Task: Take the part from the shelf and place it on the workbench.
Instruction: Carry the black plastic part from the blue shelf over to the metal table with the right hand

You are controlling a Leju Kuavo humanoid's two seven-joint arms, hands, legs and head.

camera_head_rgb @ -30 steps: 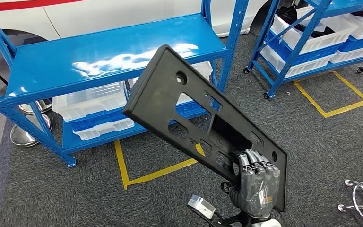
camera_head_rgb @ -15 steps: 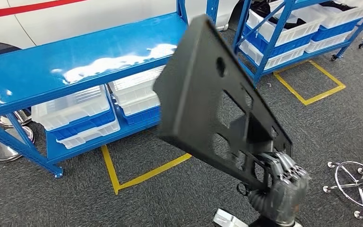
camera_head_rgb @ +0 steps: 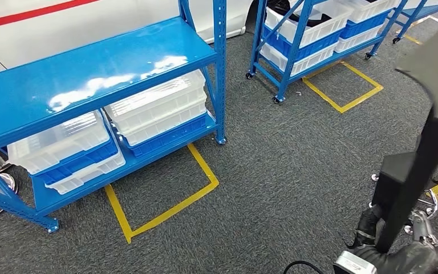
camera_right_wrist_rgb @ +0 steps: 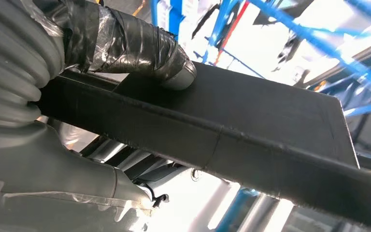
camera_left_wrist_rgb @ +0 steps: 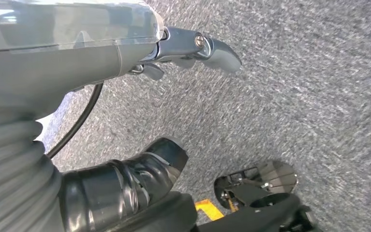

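The black part [camera_head_rgb: 428, 103] is carried at the right edge of the head view, clear of the blue shelf [camera_head_rgb: 91, 74], so the pick-up stage is judged done. In the right wrist view the right hand [camera_right_wrist_rgb: 77, 96] is seen gripping the part: the thumb is pressed on one flat face near its long edge, and the lighter fingers [camera_right_wrist_rgb: 121, 159] are curled under the opposite face, so the panel is pinched between them. In the head view the panel stands steeply tilted, its upper end cut off by the frame edge.

The left hand [camera_left_wrist_rgb: 140, 121] is seen in the left wrist view hanging over the grey carpet [camera_head_rgb: 296, 171], nothing held. Its thumb and fingers lie apart, loosely spread.

No tabletop is seen from the head camera; what lies ahead is carpet, yellow floor markings [camera_head_rgb: 165, 205], the blue shelf with white bins [camera_head_rgb: 154, 108] on its lower level, and a second wheeled rack [camera_head_rgb: 313, 34] further off. A chrome chair base [camera_head_rgb: 422, 217] sits on the floor close by the carried part.

Judgement: the carry is under way; finding the workbench, approaching it and setting the part down are all left to do. The chair base near the right side could be a snag in walking.
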